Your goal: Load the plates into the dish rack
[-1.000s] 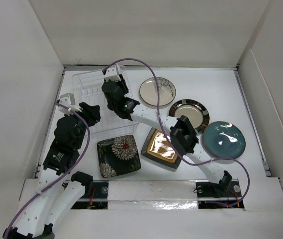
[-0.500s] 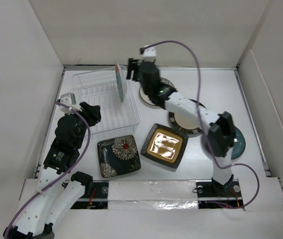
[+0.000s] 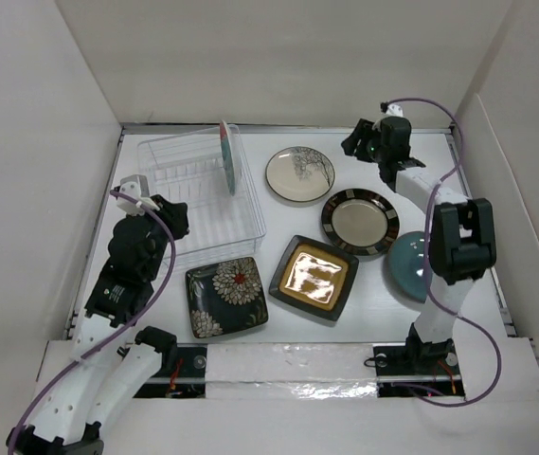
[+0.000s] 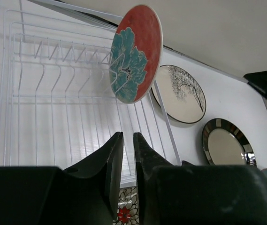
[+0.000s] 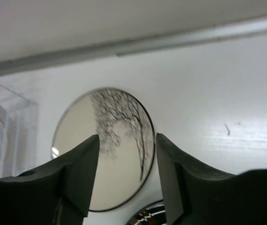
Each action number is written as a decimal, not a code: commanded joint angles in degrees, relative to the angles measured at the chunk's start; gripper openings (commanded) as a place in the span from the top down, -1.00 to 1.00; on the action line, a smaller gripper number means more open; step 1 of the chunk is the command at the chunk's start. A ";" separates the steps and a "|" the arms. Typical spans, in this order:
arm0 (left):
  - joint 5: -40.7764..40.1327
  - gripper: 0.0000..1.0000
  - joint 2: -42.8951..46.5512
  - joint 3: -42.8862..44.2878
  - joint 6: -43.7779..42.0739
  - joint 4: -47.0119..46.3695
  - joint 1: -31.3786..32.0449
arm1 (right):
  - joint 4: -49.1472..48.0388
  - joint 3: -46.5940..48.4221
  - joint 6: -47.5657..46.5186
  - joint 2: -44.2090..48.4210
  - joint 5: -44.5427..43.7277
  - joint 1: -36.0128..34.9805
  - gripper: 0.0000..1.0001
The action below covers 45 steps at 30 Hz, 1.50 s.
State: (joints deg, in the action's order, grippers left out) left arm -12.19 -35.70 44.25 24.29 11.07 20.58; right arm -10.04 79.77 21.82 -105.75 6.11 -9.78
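White walls are enclosing the white tabletop (image 3: 496,284). The dish rack (image 3: 188,190) is lying far left, its long axis running front to back. The teal-red plate (image 3: 228,156) is standing on edge at its right side, face toward the left. Five plates are lying flat. The left pincer (image 4: 124,140) is nearly closed, gripping nothing. The right pincer (image 5: 124,145) is gaping, empty, above the cream branch plate (image 5: 102,150).

Rack: clear ribbed plastic dish rack (image 3: 193,194), thin white wire dividers inside.
Square amber-centred plate (image 3: 314,277): glossy glazed, strong glare.
Plain teal round plate (image 3: 409,267): shiny.
Table (image 3: 288,227): matt white.
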 commanded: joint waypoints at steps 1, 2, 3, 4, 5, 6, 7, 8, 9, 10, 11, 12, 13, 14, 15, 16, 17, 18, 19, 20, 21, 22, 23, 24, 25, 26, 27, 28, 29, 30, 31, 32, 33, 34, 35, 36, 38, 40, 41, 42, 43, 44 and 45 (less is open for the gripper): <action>0.23 0.60 -0.24 1.37 -0.56 -1.22 0.34 | 5.11 4.07 -0.29 -6.20 13.02 1.86 -0.22; 0.23 0.46 -0.42 1.45 -0.65 -1.23 0.34 | 5.99 6.34 -0.03 -7.87 13.49 2.48 -0.24; 0.41 0.43 -0.51 1.37 -0.74 -1.23 -0.18 | 6.35 7.15 0.32 -9.37 13.84 3.27 -0.24; 0.93 0.42 -0.42 1.28 -0.74 -1.23 -0.19 | 6.70 7.94 0.59 -12.08 14.02 3.28 -0.25; 1.02 0.40 0.02 1.19 -0.74 -1.23 -0.19 | 6.96 8.64 1.20 -13.24 14.19 4.06 -0.25; 1.11 0.40 0.19 1.10 -0.74 -1.31 -0.80 | 6.97 9.70 2.42 -14.29 14.89 4.76 -0.25; 1.02 0.39 0.37 1.10 -0.83 -1.58 -0.80 | 6.88 10.14 2.87 -16.30 16.81 4.77 -0.25; 1.02 0.39 0.11 1.19 -0.83 -1.58 -0.80 | 7.05 10.58 3.66 -17.20 17.61 4.77 -0.25; 1.02 0.39 0.02 1.10 -0.91 -1.49 -0.80 | 7.05 11.54 4.10 -17.99 18.32 5.29 -0.25; 1.37 0.39 -0.07 1.10 -0.92 -1.40 -0.80 | 7.14 12.07 4.54 -18.87 19.28 5.30 -0.25; 1.55 0.38 0.11 0.93 -0.92 -1.40 -0.80 | 7.84 12.69 4.54 -20.44 19.38 5.30 -0.25; 1.55 0.38 0.28 1.01 -1.00 -1.49 -0.80 | 8.63 13.56 4.37 -21.15 19.47 4.78 -0.25; 1.29 0.38 0.28 1.10 -1.00 -1.75 -0.80 | 9.51 14.62 4.02 -21.77 19.82 4.77 -0.25; 1.11 0.38 0.11 1.19 -0.92 -1.58 -0.80 | 9.78 14.98 3.93 -23.17 20.17 4.77 -0.25; 1.20 0.38 0.02 1.10 -1.00 -1.49 -0.80 | 9.87 15.59 4.01 -23.88 20.52 4.16 -0.24; 1.20 0.38 0.11 1.10 -1.00 -1.40 -0.80 | 9.95 16.20 4.19 -24.49 21.13 4.16 -0.24; 1.20 0.38 0.54 1.10 -0.92 -1.32 -0.80 | 9.87 16.30 4.28 -24.93 21.31 3.55 -0.24; 0.94 0.38 0.72 1.10 -1.00 -1.40 -0.80 | 9.95 16.21 4.71 -25.72 21.57 3.54 -0.24; 0.76 0.38 0.81 1.10 -1.00 -1.49 -0.80 | 9.87 16.12 5.07 -26.08 22.62 3.54 -0.23; 0.59 0.38 0.64 1.19 -1.00 -1.49 -0.80 | 9.52 16.03 5.51 -26.52 23.33 3.54 -0.21; 0.67 0.38 0.63 1.19 -1.00 -1.40 -0.80 | 9.17 16.12 5.94 -27.30 23.68 3.54 -0.20; 0.76 0.37 0.63 1.02 -1.00 -1.40 -0.80 | 8.38 16.12 6.99 -27.66 24.38 3.54 -0.19; 0.76 0.37 0.90 1.01 -1.00 -1.32 -0.80 | 7.76 16.03 7.61 -28.01 25.17 3.54 -0.16; 0.41 0.37 1.07 1.10 -1.09 -1.49 -0.80 | 6.10 15.86 9.27 -28.62 27.70 3.54 -0.15; 0.15 0.37 1.25 1.19 -1.09 -1.40 -0.80 | 5.39 15.60 9.90 -28.89 28.86 3.54 -0.14; -0.12 0.37 1.08 1.19 -1.18 -1.49 -0.80 | 4.78 15.33 10.43 -29.07 29.65 3.54 -0.13; -0.29 0.37 1.07 1.28 -1.18 -1.32 -0.80 | 4.42 15.24 10.78 -29.16 30.01 3.54 -0.13; -0.12 0.37 0.99 1.10 -1.18 -1.23 -0.80 | 4.33 15.33 10.87 -29.59 30.19 3.54 -0.12; -0.03 0.37 1.25 1.10 -1.18 -1.23 -0.80 | 4.16 15.42 10.96 -29.77 30.62 3.54 -0.10; -0.03 0.37 1.34 1.10 -1.18 -1.31 -0.80 | 3.81 15.42 11.13 -30.03 31.15 3.54 -0.08; -0.21 0.36 1.43 1.10 -1.18 -1.49 -0.80 | 2.67 15.07 11.92 -30.21 32.64 3.54 -0.04; -0.29 0.36 1.34 1.19 -1.27 -1.49 -0.80 | 2.05 14.89 12.53 -30.65 33.52 3.54 0.04; -0.47 0.36 1.34 1.28 -1.27 -1.49 -0.80 | 1.44 14.72 13.06 -30.91 34.05 3.54 0.13; -0.56 0.36 1.25 1.19 -1.27 -1.23 -0.80 | 0.82 14.54 14.20 -31.26 34.40 3.54 0.25; -0.47 0.36 1.51 1.10 -1.27 -1.23 -0.80 | -0.58 14.37 14.91 -31.44 34.41 3.54 0.46; -0.47 0.36 1.60 1.10 -1.18 -1.23 -0.80 | -1.46 13.93 15.61 -31.27 34.41 3.54 0.57; -0.38 0.36 1.78 1.01 -1.27 -1.84 -0.80 | -6.88 10.35 18.85 -30.04 32.57 4.24 0.78; -0.30 0.36 1.52 0.93 -1.35 -1.67 -0.80 | -13.39 7.26 22.97 -26.79 30.82 5.03 0.98; -0.12 0.36 1.34 0.93 -1.27 -1.58 -0.80 | -14.82 5.68 23.87 -25.65 30.11 5.64 1.00; -0.03 0.36 1.34 0.93 -1.27 -1.58 -0.80 | -16.31 4.62 24.49 -24.34 29.23 5.65 1.00; 0.14 0.36 1.34 1.01 -1.35 -1.84 -0.80 | -18.85 3.56 25.28 -20.93 27.22 5.65 1.00; 0.14 0.36 1.16 1.01 -1.44 -1.93 -0.80 | -19.57 2.60 25.29 -18.98 25.98 5.65 1.00; -0.03 0.36 0.99 1.10 -1.36 -1.84 -0.80 | -20.01 1.19 24.76 -16.87 24.58 5.65 1.00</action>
State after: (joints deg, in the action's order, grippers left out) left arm -12.08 -34.68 44.25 23.81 11.03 20.12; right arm -21.37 83.24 45.36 -131.17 36.25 -5.02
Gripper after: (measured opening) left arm 0.316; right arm 0.041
